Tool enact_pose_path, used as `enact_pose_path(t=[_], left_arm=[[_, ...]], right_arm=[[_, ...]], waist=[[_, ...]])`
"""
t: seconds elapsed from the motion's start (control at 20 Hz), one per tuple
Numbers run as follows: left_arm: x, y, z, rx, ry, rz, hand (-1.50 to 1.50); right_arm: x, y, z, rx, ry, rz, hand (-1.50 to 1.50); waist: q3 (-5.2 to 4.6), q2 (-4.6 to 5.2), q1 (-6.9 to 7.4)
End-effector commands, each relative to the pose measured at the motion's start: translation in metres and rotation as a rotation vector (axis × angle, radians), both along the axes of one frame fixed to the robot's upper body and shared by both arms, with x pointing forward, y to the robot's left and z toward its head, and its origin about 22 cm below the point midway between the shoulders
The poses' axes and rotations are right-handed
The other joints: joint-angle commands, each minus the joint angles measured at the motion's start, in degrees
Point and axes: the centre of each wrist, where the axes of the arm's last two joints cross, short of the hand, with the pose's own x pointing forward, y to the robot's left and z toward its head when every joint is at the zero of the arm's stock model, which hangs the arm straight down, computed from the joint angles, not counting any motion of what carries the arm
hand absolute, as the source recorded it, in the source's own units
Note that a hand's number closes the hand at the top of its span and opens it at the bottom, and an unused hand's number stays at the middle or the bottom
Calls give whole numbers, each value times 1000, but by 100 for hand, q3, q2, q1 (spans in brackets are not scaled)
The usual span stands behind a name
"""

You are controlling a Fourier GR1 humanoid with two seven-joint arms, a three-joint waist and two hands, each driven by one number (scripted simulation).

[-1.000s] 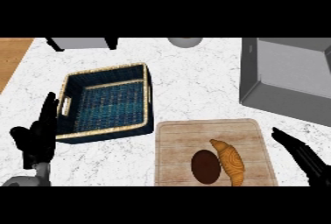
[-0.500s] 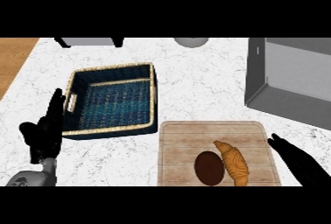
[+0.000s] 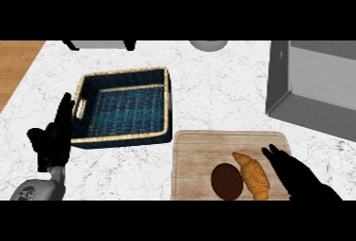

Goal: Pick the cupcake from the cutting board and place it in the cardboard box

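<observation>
A dark brown cupcake (image 3: 227, 181) lies on the wooden cutting board (image 3: 201, 150) at the lower middle, with a golden croissant (image 3: 253, 176) right beside it. My right hand (image 3: 295, 174) is open over the board's right edge, fingers straight, just right of the croissant and touching neither item. A woven box with a blue lining (image 3: 125, 107) sits at the centre left. My left hand (image 3: 54, 139) stands open, fingers up, beside the box's left wall.
A grey cardboard box (image 3: 313, 84) fills the upper right. A pale round object (image 3: 208, 44) and a grey appliance (image 3: 101, 44) sit at the far edge. A wooden surface (image 3: 15, 66) borders the counter at the left.
My right hand has moved up and left, from beside the board to over its right edge near the croissant. The left hand has risen a little beside the box. The view has shifted slightly.
</observation>
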Motion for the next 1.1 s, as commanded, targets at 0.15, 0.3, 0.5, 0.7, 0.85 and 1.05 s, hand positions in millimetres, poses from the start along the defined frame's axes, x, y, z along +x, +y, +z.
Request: enact_pose_path(t=[0.15,0.3,0.5,0.7,0.85,1.05], left_arm=[[0,0,-18,-29,112,-10,0],[-2,5,-24,-37,102,2,0],[-21,-11,-26,-40,115,0,0],[-8,3,-25,-37,105,14,0],[1,-12,-29,-25,98,13,0],[-4,-8,-30,-39,119,0,0]], right_arm=[[4,53,-12,-27,47,-3,-150],[3,53,-15,-27,44,-29,-150],[16,58,-10,-87,87,-61,-150],[11,78,-16,-85,99,-62,-150],[16,86,-27,-99,96,-67,-150],[12,94,-29,-84,104,-83,-150]], waist=[[-76,61,-42],[-74,57,-99],[-76,49,-26],[-79,55,-85],[-77,66,-134],[-75,53,-148]])
